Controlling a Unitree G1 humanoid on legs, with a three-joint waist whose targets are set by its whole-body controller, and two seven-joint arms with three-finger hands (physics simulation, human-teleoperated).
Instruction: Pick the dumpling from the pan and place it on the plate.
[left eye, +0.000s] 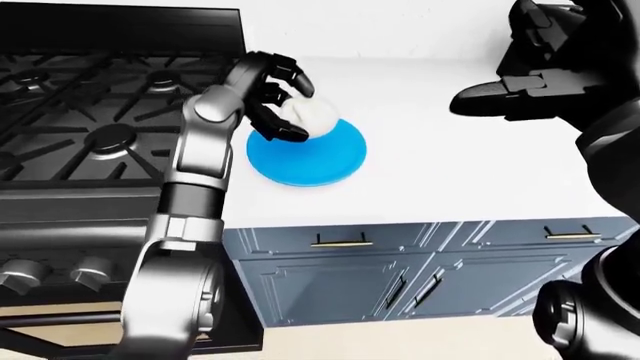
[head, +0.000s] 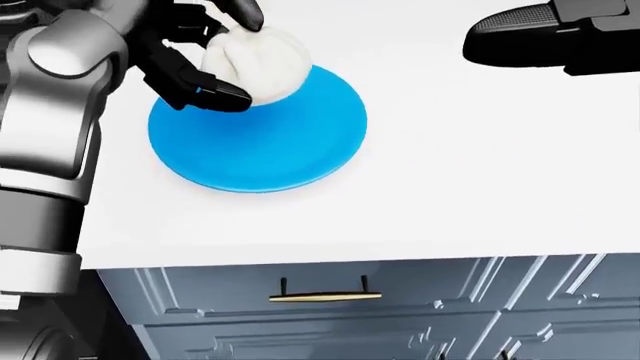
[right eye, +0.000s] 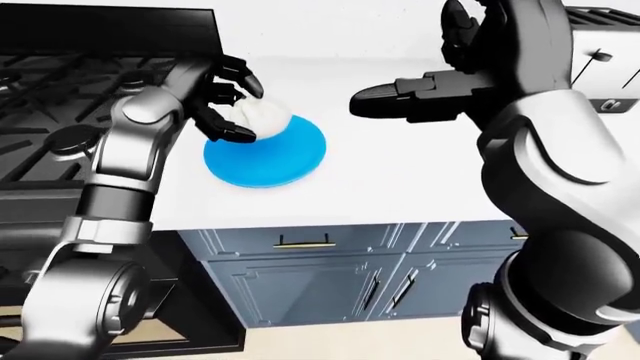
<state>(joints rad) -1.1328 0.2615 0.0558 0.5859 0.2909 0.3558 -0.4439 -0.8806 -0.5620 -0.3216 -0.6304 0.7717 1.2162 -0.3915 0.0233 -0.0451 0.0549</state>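
Left-eye view: the left hand curls its fingers round the white dumpling over the blue plate's upper-left edge. Right-eye view: the right hand hovers right of the plate, fingers outstretched, holding nothing.

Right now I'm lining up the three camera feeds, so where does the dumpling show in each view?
Left-eye view: dumpling centre-left, at the blue plate's upper edge, in the left hand's fingers.
Head view: upper left, over the plate's top edge.
Right-eye view: left of centre, at the plate's upper left.
Shared landmark: the blue plate on the white counter.
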